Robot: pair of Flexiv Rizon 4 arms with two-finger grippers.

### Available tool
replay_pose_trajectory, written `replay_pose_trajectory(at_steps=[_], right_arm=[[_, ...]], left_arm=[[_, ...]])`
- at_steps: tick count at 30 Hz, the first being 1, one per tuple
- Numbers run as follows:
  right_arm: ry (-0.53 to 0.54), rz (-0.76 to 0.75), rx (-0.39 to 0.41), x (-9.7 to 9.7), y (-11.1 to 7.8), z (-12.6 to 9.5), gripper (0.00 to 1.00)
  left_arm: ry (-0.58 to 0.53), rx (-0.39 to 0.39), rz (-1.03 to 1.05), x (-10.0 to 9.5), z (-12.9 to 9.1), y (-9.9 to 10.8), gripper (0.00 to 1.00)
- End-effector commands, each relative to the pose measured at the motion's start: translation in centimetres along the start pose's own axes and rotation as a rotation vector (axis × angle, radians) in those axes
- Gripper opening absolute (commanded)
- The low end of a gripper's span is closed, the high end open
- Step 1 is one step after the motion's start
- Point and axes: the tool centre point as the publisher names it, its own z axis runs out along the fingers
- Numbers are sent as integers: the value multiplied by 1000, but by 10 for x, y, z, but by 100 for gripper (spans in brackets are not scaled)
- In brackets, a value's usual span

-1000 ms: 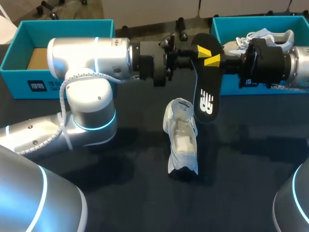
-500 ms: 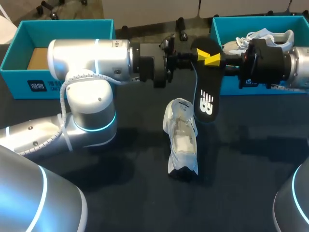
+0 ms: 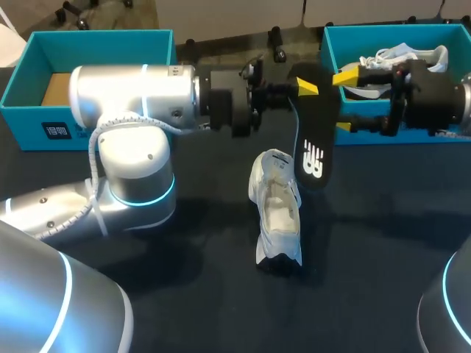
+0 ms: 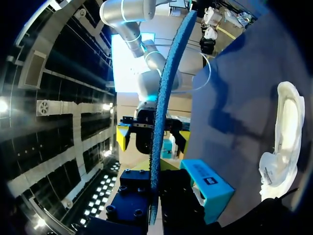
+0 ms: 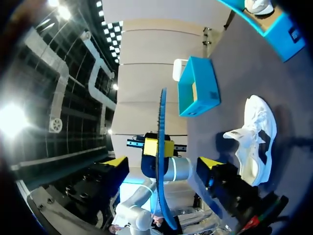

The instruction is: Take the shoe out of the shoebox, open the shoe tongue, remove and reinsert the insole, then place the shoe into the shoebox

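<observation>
**Insole held over the shoe.** The left tool (image 3: pixel 302 87) was clamped on the far end of the black foam insole with a white logo (image 3: pixel 313 143). The insole was held roughly flat in the air, its near end well above the level of the far end of the white mesh shoe (image 3: pixel 278 213), which lay on the dark counter (image 3: pixel 383 250). The right tool (image 3: pixel 347 101) stood beyond the shoe with its yellow-tipped fingers (image 5: pixel 117 161) spread wide, clear of the insole and holding nothing. An open teal cardboard shoebox (image 3: pixel 29 110) sat beyond the shoe toward the left arm. The step in hand appeared to be reinsertion. To do it well, the insole's near end would be swung over the shoe's mouth and lined up with the shoe's length. It would then be fed in at a shallow slope beneath the lifted tongue, while the free tool steadied the shoe against sliding.
</observation>
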Motion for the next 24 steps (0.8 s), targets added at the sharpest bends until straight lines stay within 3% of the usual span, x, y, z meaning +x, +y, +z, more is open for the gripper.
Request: replay_pose_trajectory(at_steps=[1,17,20,24], right_arm=[[-13,-8,-11,2,-7,-18,100],[-87,-39,-1,2,-13,-64,100],[-121,-41,-35,0,-15,-73,100],[-121,-41,-35,0,-15,-73,100]], left_arm=[[-5,-12,-4,4,-5,-12,0],[-54,-55,-54,15,-8,-34,0],[-60,-67,-54,15,-9,-39,0],[-62,-70,-60,15,-9,-41,0]])
